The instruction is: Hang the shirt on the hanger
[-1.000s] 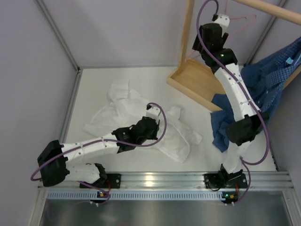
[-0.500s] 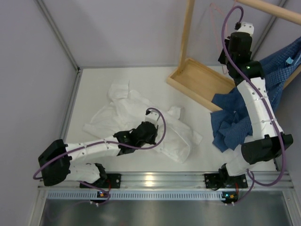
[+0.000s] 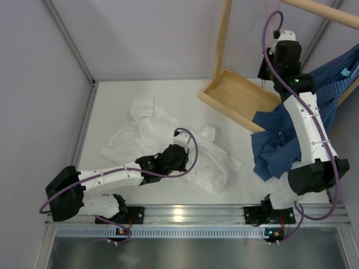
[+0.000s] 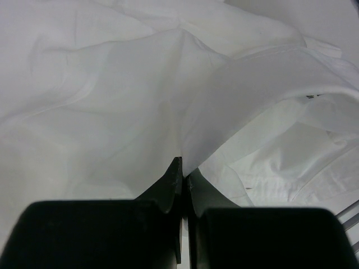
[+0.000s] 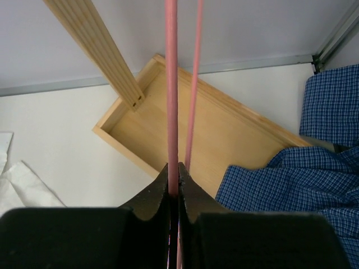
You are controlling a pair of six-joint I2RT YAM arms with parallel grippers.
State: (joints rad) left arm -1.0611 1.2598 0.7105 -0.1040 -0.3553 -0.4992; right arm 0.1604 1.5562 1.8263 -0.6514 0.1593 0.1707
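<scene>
Now | left hand (image 4: pixel 180 168) pinching fold of shirt (image 4: pixel 112 101) | right hand (image 5: pixel 174 171) clamped on pink hanger (image 5: pixel 171 84)

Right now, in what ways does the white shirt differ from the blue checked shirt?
The white shirt is plain; the blue checked shirt is patterned. The white shirt lies spread and wrinkled on the table; the blue checked shirt drapes down beside the wooden rack. The left pincer is shut on a fold of the white shirt; no pincer holds the blue checked shirt. Both are soft, crumpled fabric.
</scene>
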